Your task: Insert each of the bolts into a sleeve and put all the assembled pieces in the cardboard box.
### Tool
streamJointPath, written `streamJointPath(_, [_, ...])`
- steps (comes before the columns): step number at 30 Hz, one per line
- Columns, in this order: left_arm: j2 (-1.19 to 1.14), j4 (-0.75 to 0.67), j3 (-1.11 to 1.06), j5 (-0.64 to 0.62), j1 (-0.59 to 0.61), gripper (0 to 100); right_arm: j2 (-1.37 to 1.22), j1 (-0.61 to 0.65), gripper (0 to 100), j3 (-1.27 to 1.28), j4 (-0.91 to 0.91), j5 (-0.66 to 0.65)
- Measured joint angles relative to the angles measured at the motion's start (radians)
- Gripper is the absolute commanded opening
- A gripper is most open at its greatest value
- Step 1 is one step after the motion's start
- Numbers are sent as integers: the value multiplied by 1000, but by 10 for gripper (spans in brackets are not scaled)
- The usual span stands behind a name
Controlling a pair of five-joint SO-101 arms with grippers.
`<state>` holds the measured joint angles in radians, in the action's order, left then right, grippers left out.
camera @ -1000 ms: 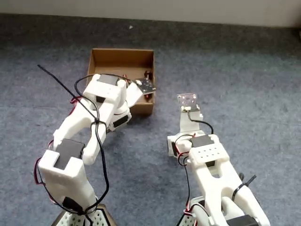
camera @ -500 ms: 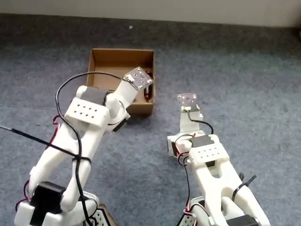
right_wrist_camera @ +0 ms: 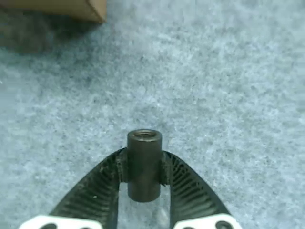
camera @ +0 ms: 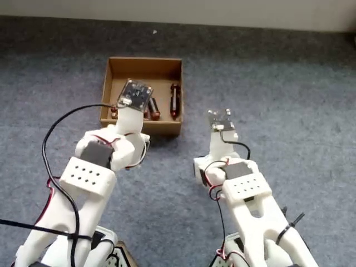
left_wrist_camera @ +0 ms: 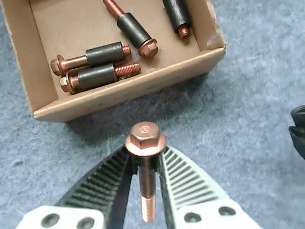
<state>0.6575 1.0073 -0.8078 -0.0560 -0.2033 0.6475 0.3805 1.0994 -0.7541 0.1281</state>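
My left gripper (left_wrist_camera: 146,155) is shut on a copper bolt (left_wrist_camera: 147,181), whose hex head (left_wrist_camera: 145,139) points toward the cardboard box (left_wrist_camera: 119,93). The bolt hangs over the carpet just short of the box's near wall. Several bolts fitted with black sleeves (left_wrist_camera: 97,75) lie inside the box. My right gripper (right_wrist_camera: 144,160) is shut on a black sleeve (right_wrist_camera: 144,167), open end facing forward, above the carpet. In the high view the left wrist (camera: 133,94) is just in front of the box (camera: 111,69), and the right wrist (camera: 221,119) is to the right of the box.
Grey carpet (camera: 278,83) covers the table all around. A corner of the box (right_wrist_camera: 90,9) lies ahead of the right gripper. The two arms stand side by side with a gap of carpet (camera: 172,161) between them.
The left arm has lifted and turned its gripper. The right arm has shifted only slightly.
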Motion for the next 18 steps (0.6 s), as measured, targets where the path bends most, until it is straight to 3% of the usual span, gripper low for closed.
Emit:
streamJointPath(7, [196, -313, -279, -20, 0, 5, 307, 68, 5, 176, 55, 127])
streamJointPath(12, [359, -407, -377, -37, -2, 5, 493, 86, 5, 328, 153, 133])
streamJointPath(18, [585, -480, -494, -218, -2, 5, 681, 94, 5, 456, 235, 133])
